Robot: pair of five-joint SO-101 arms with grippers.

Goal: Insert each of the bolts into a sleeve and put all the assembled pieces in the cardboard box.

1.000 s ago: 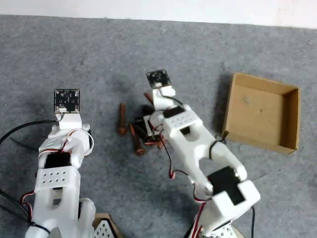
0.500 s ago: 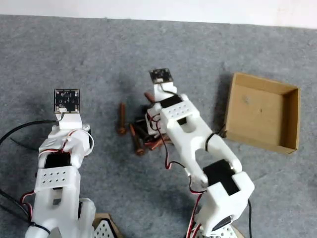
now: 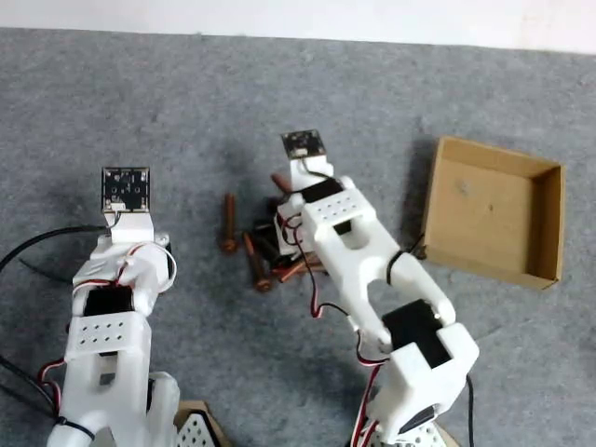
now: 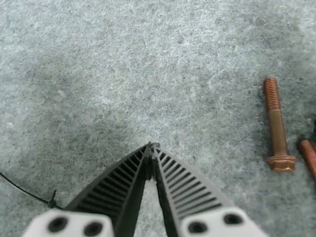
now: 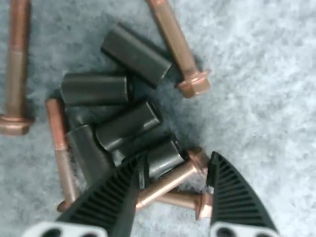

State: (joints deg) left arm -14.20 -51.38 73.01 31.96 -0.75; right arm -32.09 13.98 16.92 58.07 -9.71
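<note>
**Right Gripper Spread Over the Heap, Left One Pinched Shut**

Hangs the right gripper (image 5: 178,157) low over a heap of bolts and sleeves on the grey carpet (image 3: 186,102), fingers (image 5: 113,197) well apart. Straddles a copper bolt (image 5: 168,181) that lies aslant between the tips, flanged head close to one of them, and the end of a dark sleeve (image 5: 165,155) resting against that bolt. Cannot tell whether either tip touches metal. Shows four other sleeves in the same heap: a second sleeve (image 5: 127,124) touching the dark one, a third sleeve (image 5: 94,89) just beyond, a fourth sleeve (image 5: 136,54) lying against a long bolt (image 5: 177,44), and a fifth sleeve (image 5: 89,153) beside a thin bolt (image 5: 59,153). Has a short bolt (image 5: 187,200) tucked just beside the copper one, head next to a finger.

From above, sets the right arm (image 3: 354,242) across the middle of the carpet, heap beneath its wrist, and the cardboard box (image 3: 548,223) well apart on that arm's outer side, open face up.

Holds the left gripper (image 4: 150,146) over bare carpet, its fingers pressed together tip to tip, clamped on nothing. Looks out on a lone bolt (image 4: 276,126), flat on the carpet, between this gripper and the heap
</note>
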